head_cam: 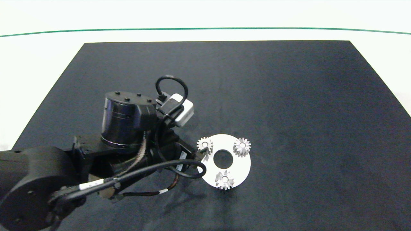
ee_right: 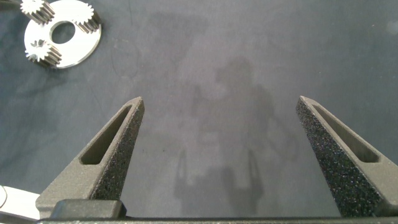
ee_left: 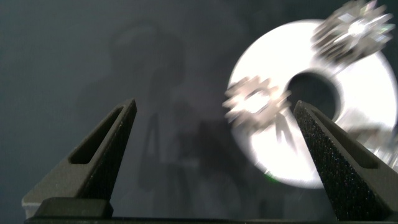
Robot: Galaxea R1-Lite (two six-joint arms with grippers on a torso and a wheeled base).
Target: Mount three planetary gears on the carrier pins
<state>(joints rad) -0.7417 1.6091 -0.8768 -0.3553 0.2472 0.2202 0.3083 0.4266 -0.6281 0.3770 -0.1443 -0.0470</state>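
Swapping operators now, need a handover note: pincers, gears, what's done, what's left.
Left pincer: open, empty, hovering beside the white disc on its left edge in the head view.
Right pincer: open, empty, over bare black mat, away from the disc.
Planetary gears: all three sit on the disc around the centre hole, at and.
Done: all three gears placed.
Left: confirm each is fully seated on its pin, which the views cannot settle, then retract the left arm.

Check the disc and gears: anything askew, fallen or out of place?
Nothing stands out. All three planetary gears sit on the white disc, evenly spaced around its centre hole. The left gripper is open beside the disc, holding nothing.
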